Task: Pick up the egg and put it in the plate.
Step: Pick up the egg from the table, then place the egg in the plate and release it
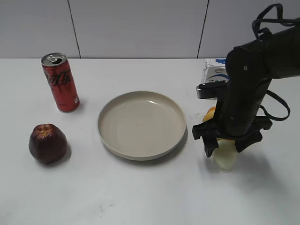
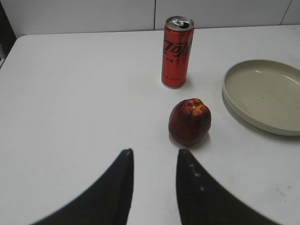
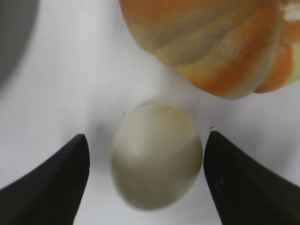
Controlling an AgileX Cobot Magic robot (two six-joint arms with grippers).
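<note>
The egg [image 1: 226, 157] is a pale yellowish oval lying on the white table right of the plate [image 1: 141, 124], a large beige dish with a raised rim. My right gripper [image 1: 226, 146] is low over the egg, open, with a finger on each side of it. In the right wrist view the egg [image 3: 156, 156] lies between the two fingers [image 3: 146, 140] with a gap on the left; on the right I cannot tell if the finger touches it. My left gripper [image 2: 153, 154] is open and empty over bare table, just short of the apple. The plate's edge shows in the left wrist view [image 2: 229, 98].
An orange-and-white ridged bread roll sits just behind the egg, mostly hidden by the arm in the exterior view [image 1: 209, 113]. A red cola can [image 1: 60, 82] and a dark red apple [image 1: 48, 143] stand left of the plate. A white-blue packet [image 1: 214, 72] lies at the back right.
</note>
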